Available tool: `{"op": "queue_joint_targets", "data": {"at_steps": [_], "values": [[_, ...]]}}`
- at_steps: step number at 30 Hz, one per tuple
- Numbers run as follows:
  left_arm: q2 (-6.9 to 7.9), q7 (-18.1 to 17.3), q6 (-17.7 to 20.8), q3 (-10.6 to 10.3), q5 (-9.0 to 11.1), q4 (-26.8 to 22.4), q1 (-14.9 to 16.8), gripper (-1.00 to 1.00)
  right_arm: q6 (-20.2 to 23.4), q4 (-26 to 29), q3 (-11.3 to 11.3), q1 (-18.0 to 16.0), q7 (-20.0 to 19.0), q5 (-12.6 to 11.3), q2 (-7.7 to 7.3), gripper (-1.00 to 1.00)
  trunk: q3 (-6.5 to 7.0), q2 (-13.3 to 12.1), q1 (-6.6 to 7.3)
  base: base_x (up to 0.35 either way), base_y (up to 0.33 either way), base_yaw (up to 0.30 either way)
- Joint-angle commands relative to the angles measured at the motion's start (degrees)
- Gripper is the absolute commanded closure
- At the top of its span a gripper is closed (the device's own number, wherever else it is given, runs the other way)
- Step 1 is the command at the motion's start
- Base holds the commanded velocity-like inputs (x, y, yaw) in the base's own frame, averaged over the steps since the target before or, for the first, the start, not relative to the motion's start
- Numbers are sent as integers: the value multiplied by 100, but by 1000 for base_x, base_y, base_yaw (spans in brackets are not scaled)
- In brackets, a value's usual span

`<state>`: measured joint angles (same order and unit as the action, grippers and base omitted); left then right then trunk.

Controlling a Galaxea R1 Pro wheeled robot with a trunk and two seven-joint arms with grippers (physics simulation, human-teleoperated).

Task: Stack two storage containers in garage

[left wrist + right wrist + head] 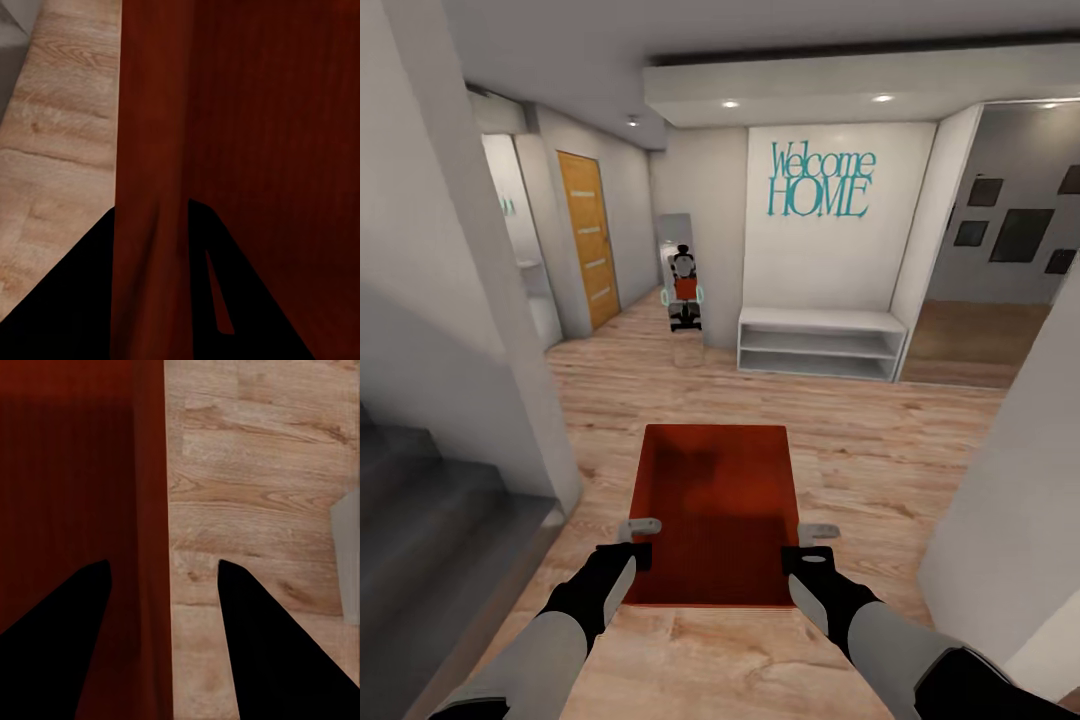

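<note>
Straddling opposite walls, both jaws grip one empty storage container above wood-plank floor.

Open plank floor ahead; grey pillar left, white wall right.

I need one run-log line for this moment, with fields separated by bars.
place: hallway, wood-plank floor | load: storage container carried in front | left gripper: on its left wall | right gripper: on its right wall | ahead: white bench
</note>
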<state>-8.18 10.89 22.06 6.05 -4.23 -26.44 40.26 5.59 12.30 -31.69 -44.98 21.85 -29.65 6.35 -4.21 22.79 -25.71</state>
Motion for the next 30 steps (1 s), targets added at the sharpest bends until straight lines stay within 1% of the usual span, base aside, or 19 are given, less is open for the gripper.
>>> {"op": "queue_joint_targets", "data": {"at_steps": [1,30], "values": [[71,19,35,1,-25,51,0,100,35,168,136,-11,3,65,-8,100,-13,13,-7,323,0,0],[71,19,35,1,-25,51,0,100,30,168,136,-11,4,65,-11,100,-13,13,-7,323,0,0]]}}
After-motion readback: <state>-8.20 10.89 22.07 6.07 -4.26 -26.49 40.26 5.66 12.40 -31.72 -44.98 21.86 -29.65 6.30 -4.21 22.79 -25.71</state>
